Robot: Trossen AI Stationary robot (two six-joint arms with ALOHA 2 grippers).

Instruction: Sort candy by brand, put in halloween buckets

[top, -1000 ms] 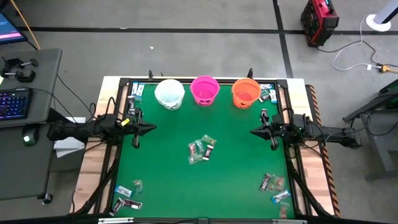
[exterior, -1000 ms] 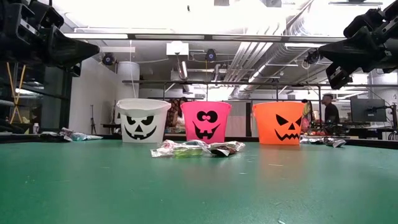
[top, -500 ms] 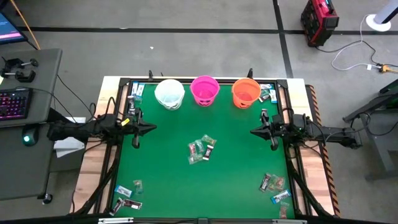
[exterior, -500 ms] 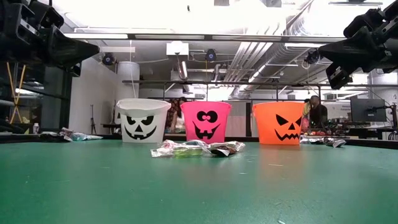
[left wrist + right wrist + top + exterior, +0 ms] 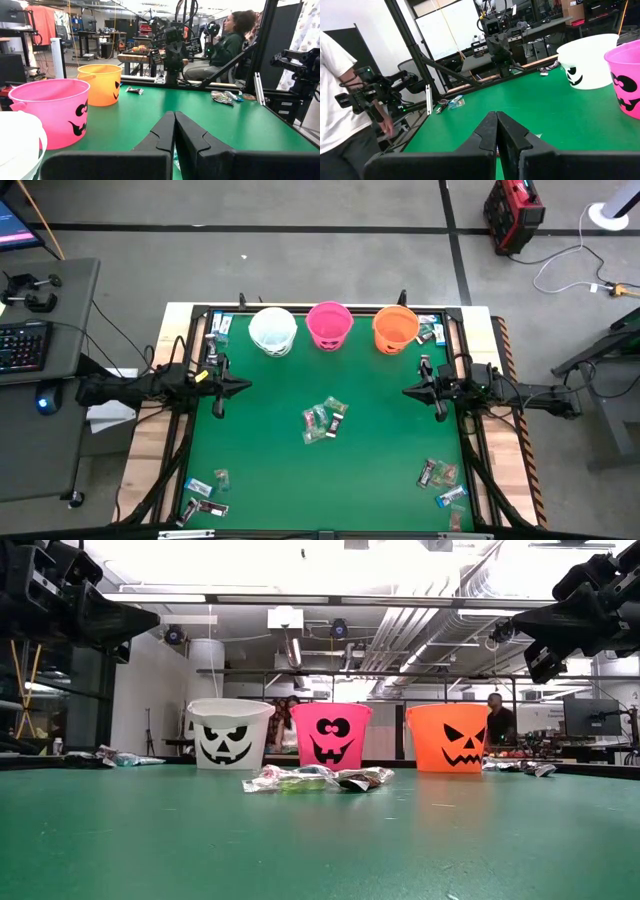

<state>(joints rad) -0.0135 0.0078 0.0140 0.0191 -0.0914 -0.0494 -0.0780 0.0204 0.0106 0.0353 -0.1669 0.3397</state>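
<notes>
Candy (image 5: 323, 421) lies unsorted on the bench (image 5: 270, 460), buckets (image 5: 331, 325) apparently unfilled, both grippers' fingers (image 5: 172, 132) closed on nothing.

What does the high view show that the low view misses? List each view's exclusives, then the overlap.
High view only: candy in the near corners, left and right.
Low view only: the buckets' painted faces and the room behind.
Both: the white bucket, pink bucket, orange bucket, the central candy pile and both shut end effectors.
</notes>
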